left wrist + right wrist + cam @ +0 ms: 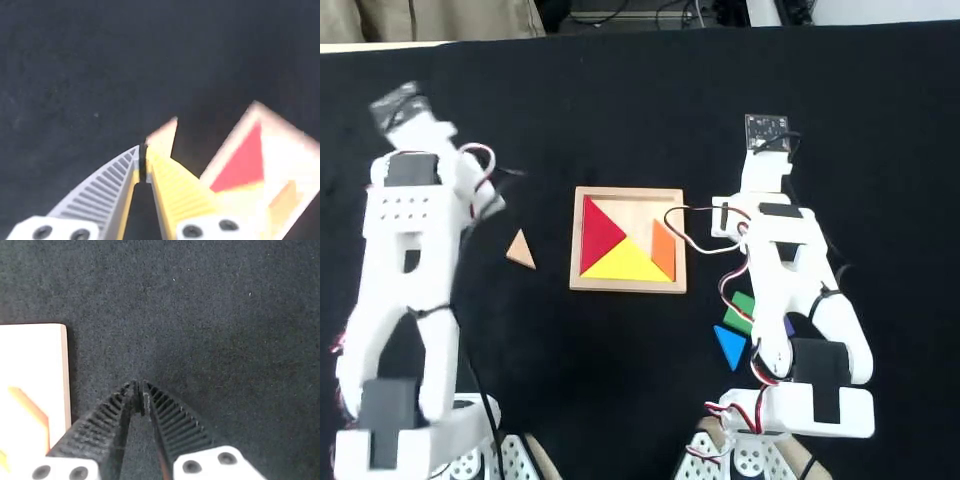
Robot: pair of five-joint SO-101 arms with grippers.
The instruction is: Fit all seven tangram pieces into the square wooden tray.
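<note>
Left gripper (143,155) and right gripper (139,390) were both found closed, with nothing held in either. The square wooden tray (628,285) was seen lying flat at the middle of the black cloth (620,100), between the two arms, its pale rim framing a partly filled bed. Three pieces were seated in it: a red triangle (600,232) against the side nearer the left arm, a yellow triangle (625,265) along the edge nearest the arm bases, and an orange piece (664,248) against the side nearer the right arm. The rest of the bed was left as bare wood. A pale wooden triangle (520,250) was seen on the cloth near the tray, on the left arm's side, and a green piece (740,310) and a blue triangle (729,347) were seen close together beside the right arm. In the left wrist view the tips were pressed together just short of the pale triangle; whether it was touched could not be told. The right gripper's tips were met over bare cloth, beside the tray's edge.
</note>
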